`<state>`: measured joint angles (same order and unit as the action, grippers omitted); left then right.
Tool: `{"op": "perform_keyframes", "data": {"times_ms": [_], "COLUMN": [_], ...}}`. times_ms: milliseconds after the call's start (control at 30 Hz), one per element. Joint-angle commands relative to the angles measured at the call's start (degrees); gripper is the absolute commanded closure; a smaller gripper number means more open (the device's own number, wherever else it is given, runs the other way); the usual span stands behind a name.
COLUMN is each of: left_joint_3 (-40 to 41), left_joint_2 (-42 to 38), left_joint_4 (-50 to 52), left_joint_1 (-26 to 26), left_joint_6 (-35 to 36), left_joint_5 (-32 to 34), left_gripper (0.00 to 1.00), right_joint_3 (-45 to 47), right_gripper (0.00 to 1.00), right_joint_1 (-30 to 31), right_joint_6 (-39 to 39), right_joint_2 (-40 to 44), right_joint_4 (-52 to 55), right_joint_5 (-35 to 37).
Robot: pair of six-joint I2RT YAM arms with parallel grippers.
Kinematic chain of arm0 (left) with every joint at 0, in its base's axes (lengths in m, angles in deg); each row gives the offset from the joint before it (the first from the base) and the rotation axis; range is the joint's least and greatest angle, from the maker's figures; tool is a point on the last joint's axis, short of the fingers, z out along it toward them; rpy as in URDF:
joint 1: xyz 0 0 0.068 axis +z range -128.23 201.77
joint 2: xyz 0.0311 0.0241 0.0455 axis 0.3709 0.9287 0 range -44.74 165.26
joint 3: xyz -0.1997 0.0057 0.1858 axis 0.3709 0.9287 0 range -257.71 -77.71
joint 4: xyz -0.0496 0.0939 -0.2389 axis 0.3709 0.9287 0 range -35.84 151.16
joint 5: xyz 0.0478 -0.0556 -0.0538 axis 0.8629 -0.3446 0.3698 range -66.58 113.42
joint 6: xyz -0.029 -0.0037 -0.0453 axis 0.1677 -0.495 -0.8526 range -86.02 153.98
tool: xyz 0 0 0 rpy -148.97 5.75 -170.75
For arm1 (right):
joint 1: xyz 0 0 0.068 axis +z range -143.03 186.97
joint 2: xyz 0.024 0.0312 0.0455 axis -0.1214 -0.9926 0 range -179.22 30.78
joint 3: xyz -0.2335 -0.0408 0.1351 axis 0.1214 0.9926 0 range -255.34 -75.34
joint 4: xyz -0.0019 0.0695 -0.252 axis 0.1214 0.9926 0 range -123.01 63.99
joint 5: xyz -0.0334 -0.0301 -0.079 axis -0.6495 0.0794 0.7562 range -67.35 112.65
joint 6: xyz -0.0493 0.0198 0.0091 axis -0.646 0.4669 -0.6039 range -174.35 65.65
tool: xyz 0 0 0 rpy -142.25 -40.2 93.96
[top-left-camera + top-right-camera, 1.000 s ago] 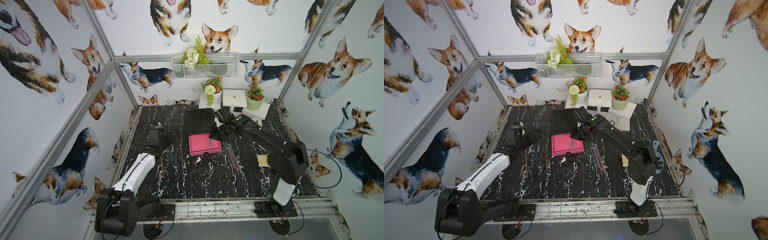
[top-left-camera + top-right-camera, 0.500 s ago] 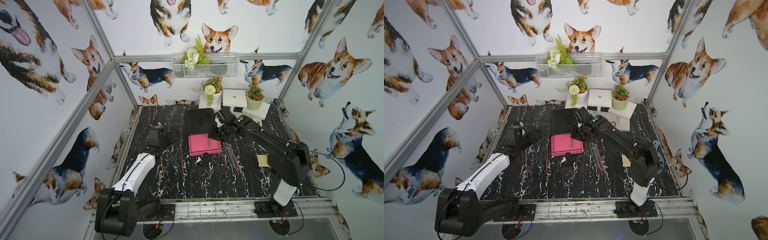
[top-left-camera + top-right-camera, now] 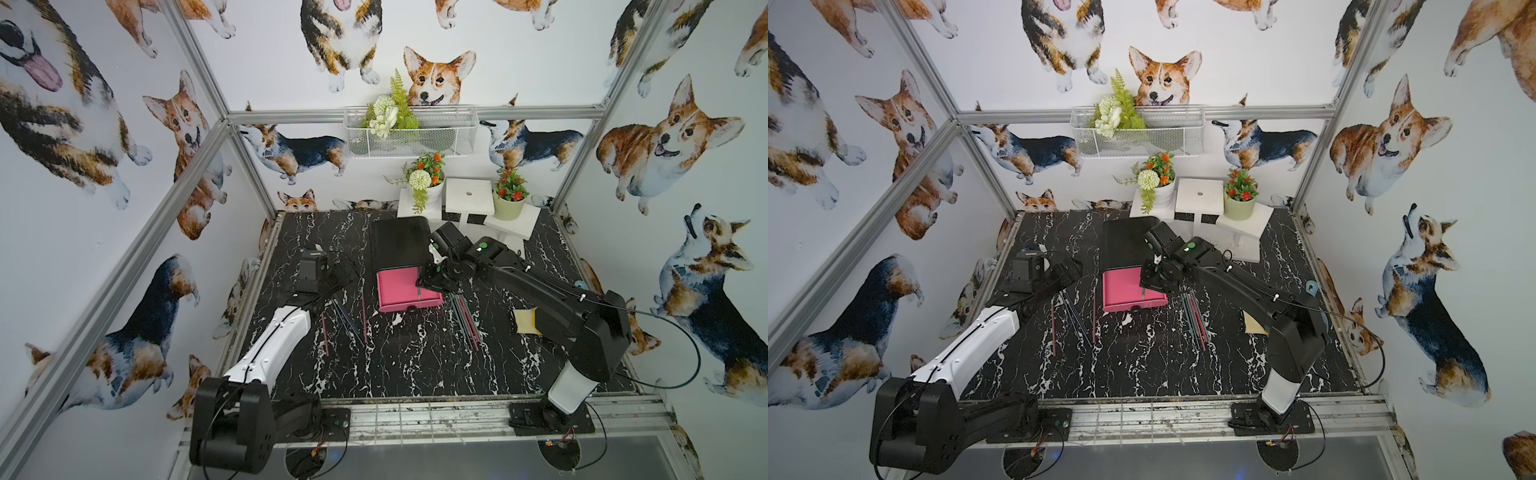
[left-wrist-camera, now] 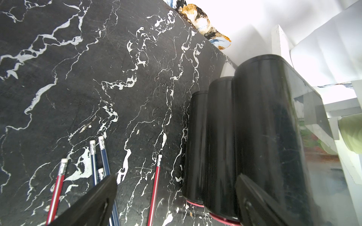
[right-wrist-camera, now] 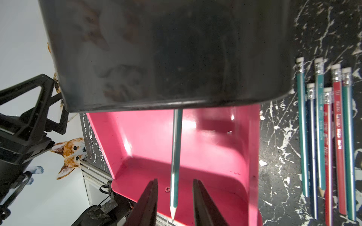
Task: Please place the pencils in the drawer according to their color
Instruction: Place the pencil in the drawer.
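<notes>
A black tabletop veined in white [image 3: 415, 365] forms the floor of a cell lined with corgi-print wallpaper [image 3: 436, 79] and framed by aluminium rails [image 3: 291, 116]. A white wire basket [image 3: 440, 139] hangs on the far wall, holding a fern and white flowers [image 3: 388, 114]. Below it, along the far edge, stand three things:
- a white pot [image 3: 432, 194] of white and orange blooms
- a white block [image 3: 478, 200] with a small hole
- a pale green pot [image 3: 509, 210] of red flowers

A yellow pad [image 3: 524, 323] lies on the table's right side.

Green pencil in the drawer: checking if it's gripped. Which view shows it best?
Right wrist view: the green pencil lies in the pink drawer, clear of the open right claw. Both top views show only a sliver; the left wrist view misses it.
</notes>
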<state>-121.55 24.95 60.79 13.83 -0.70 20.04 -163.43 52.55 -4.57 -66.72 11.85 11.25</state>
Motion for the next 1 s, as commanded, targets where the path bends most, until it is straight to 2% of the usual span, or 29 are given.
{"op": "perform_keyframes", "data": {"times_ms": [0, 367, 467, 600, 967], "left_joint_3": [-0.67, -0.85, -0.87, -0.86, -0.88], "left_joint_2": [0.16, 0.44, 0.39, 0.27, 0.09], "left_joint_4": [-0.08, -0.04, 0.04, 0.14, 0.22], "left_joint_1": [0.03, 0.03, 0.03, 0.03, 0.03], "left_joint_6": [0.49, 0.49, 0.52, 0.57, 0.75], "left_joint_5": [0.09, 0.12, 0.12, 0.12, 0.21], "left_gripper": [0.0, 0.0, 0.0, 0.0, 0.0], "right_joint_3": [-0.05, -0.68, -0.93, -2.22, -4.87], "right_gripper": [0.67, 0.75, 0.84, 1.0, 1.0], "right_joint_1": [0.3, 0.53, 0.51, 0.51, 0.51], "right_joint_6": [0.44, -0.54, -0.56, -1.17, -2.39], "right_joint_2": [-0.53, -2.44, -2.74, -3.7, -5.6], "right_joint_4": [0.93, 0.53, -0.03, 0.32, 1.0], "right_joint_5": [1.05, 0.68, 0.83, 1.95, 3.13]}}
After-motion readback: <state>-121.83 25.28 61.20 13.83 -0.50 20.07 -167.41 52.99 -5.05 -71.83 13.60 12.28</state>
